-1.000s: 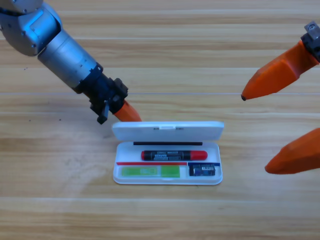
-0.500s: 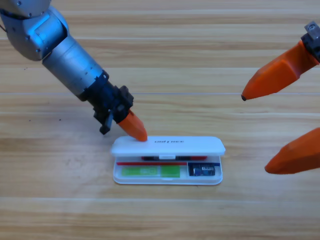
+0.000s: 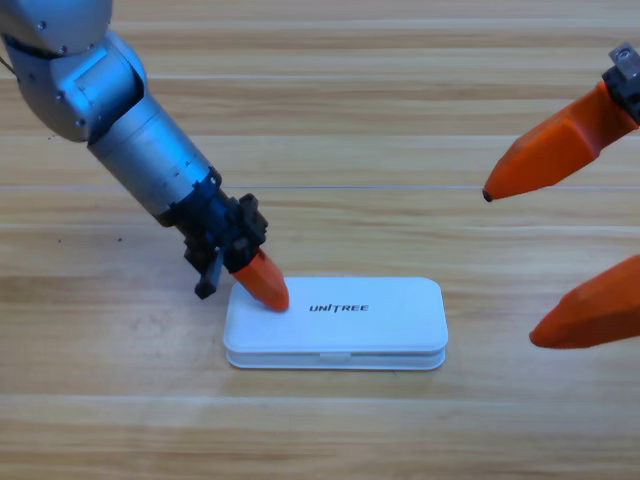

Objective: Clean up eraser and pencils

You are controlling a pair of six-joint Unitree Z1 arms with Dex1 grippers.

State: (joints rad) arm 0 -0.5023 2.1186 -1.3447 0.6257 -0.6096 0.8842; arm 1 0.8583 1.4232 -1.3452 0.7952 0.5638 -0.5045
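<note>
The white case lies closed flat on the table, its lid showing the printed name. The eraser and the pencils are hidden inside it. My left gripper comes down from the upper left, and its orange tip rests on the lid's left end; the jaws look pressed together as one wedge with nothing between them. At the picture's right edge my right gripper waits, large and partly cut off, open, with its two orange jaws far apart and nothing in them.
Wooden table all around the case. The left arm's grey body slants across the upper left.
The lid has swung from standing open to fully shut, covering the eraser and pencils. My left gripper followed it forward and down onto the lid. The right gripper has not moved.
</note>
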